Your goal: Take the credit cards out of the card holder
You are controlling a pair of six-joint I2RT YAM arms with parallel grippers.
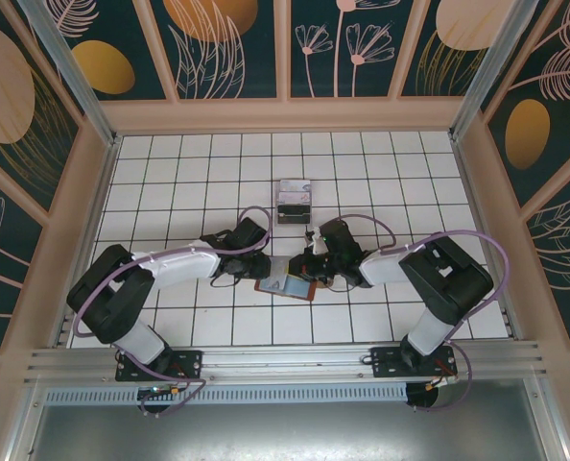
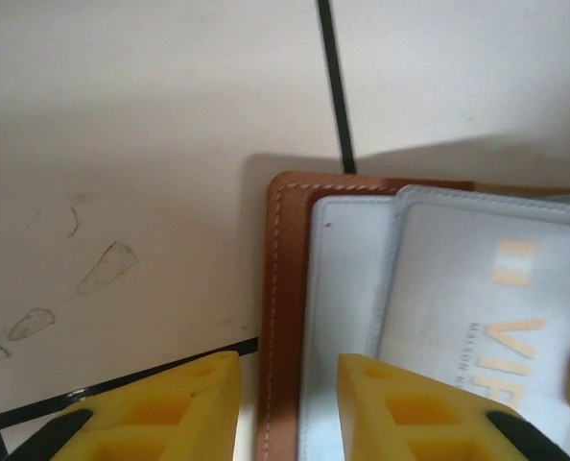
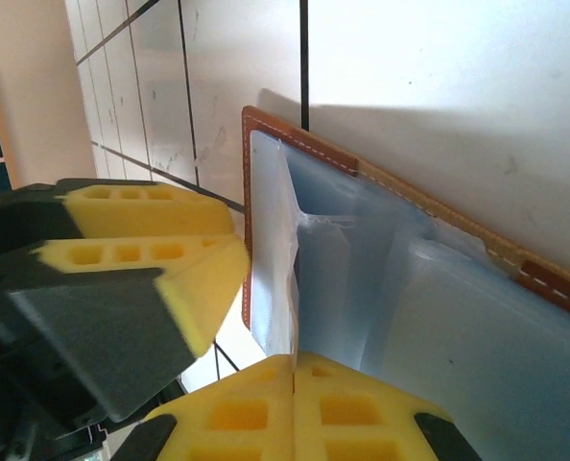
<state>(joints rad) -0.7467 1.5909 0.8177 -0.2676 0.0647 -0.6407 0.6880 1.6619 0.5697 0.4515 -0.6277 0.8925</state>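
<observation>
White gridded table (image 1: pixel 170 182) inside floral-panelled walls (image 1: pixel 227 48) holds the card holder (image 1: pixel 287 286).

- Robotics lab test cell, by every sign, not a home or a shop
- Enclosed by an aluminium frame (image 1: pixel 64 69) holding printed panels (image 1: pixel 232 48) of pale flowers, leaves and gold discs on dark teal: a staged backdrop, not room walls
- White counter (image 1: pixel 170 173) ruled all over in a black square grid
- Left arm (image 1: pixel 170 261) and right arm (image 1: pixel 439 274) bolted side by side to a metal rail (image 1: pixel 285 362) at the near edge
- Purple cables (image 1: pixel 499 257) looping loose along both arms
</observation>
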